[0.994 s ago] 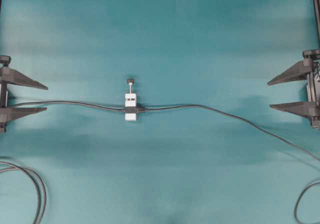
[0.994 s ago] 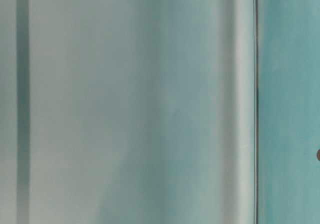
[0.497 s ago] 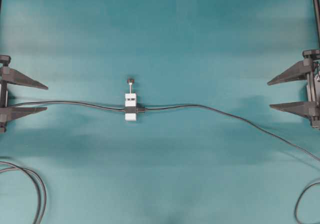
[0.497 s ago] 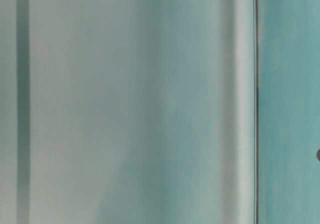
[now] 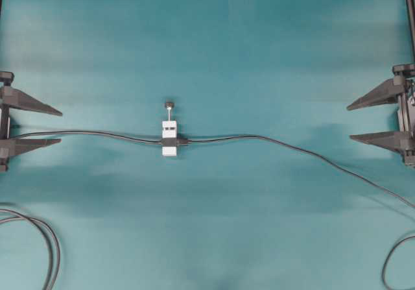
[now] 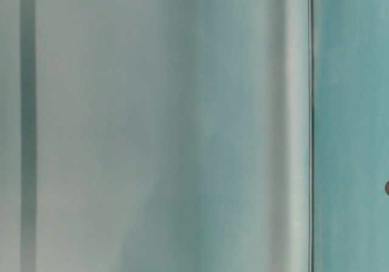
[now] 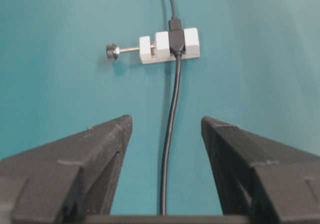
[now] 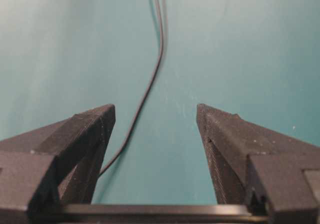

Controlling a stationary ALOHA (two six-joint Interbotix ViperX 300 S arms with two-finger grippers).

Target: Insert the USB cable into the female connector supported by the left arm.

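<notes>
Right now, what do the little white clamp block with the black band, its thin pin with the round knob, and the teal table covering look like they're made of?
The small white rectangular block looks like matte moulded plastic: flat colour, no glare. Its thin pin looks like bare metal, silvery and shiny; the dark round knob is probably plastic or rubber. The teal table covering appears smooth and slightly satiny, with soft reflections; the exact material is unclear.

Connector [image 5: 169, 139] mid-table [image 5: 227, 43], btwn both arms' fingers [image 5: 32, 102].

Plain teal table [image 5: 259, 43] without pattern, white female connector [image 5: 169, 134] crossed by one black band, silvery pin with dark round knob [image 5: 169, 104], dark grey USB cable [image 5: 292, 148] (black against the teal), matte black left gripper [image 5: 55, 126], matching black right gripper [image 5: 353, 121]
</notes>
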